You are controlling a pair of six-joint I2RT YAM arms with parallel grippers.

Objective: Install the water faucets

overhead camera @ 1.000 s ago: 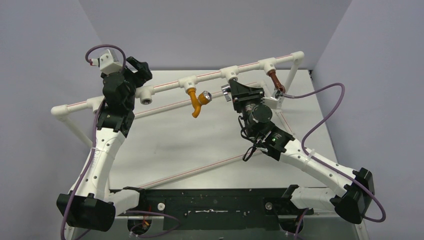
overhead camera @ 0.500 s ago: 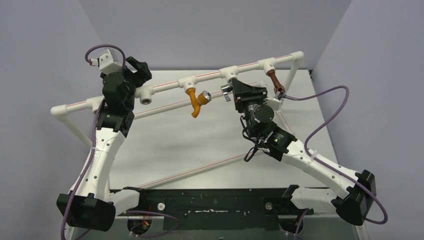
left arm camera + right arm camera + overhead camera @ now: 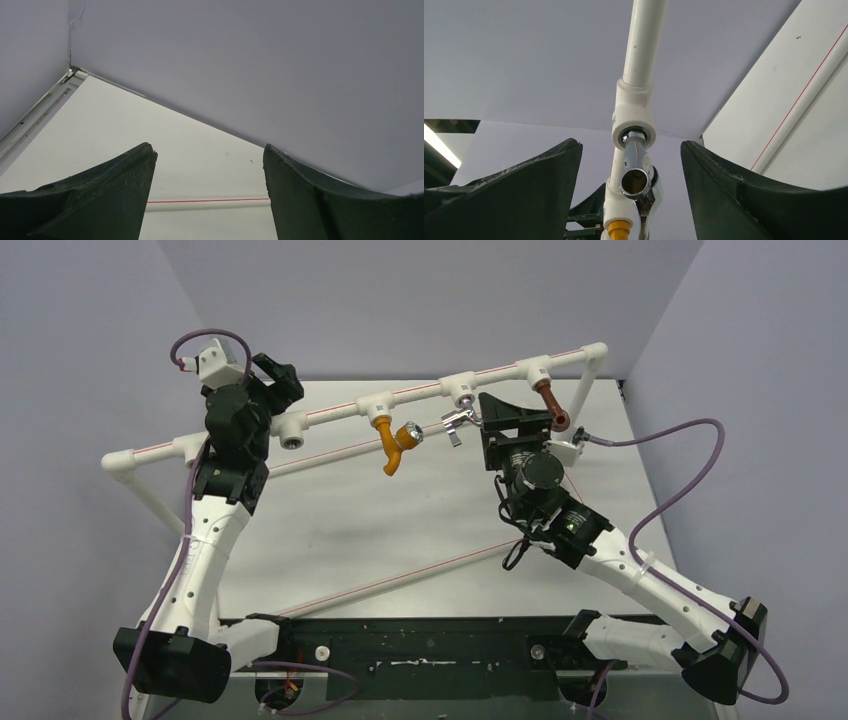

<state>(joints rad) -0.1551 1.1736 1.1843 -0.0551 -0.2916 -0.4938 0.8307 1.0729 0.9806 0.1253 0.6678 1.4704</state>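
The right gripper (image 3: 630, 144) is gaping wide at the silver faucet (image 3: 636, 175) in the far-edge pipe (image 3: 644, 40). The left gripper (image 3: 207, 147) is gaping wide, empty.

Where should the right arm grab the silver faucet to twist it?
The silver faucet's round body, between tee and spout, head-on from the spout end: it sits centred between the right gripper's open jaws, with the lever clear below.

Top cam: above, behind my bases (image 3: 172, 662), looking down. My right wrist cam: close beneath the same pipe (image 3: 643, 40).
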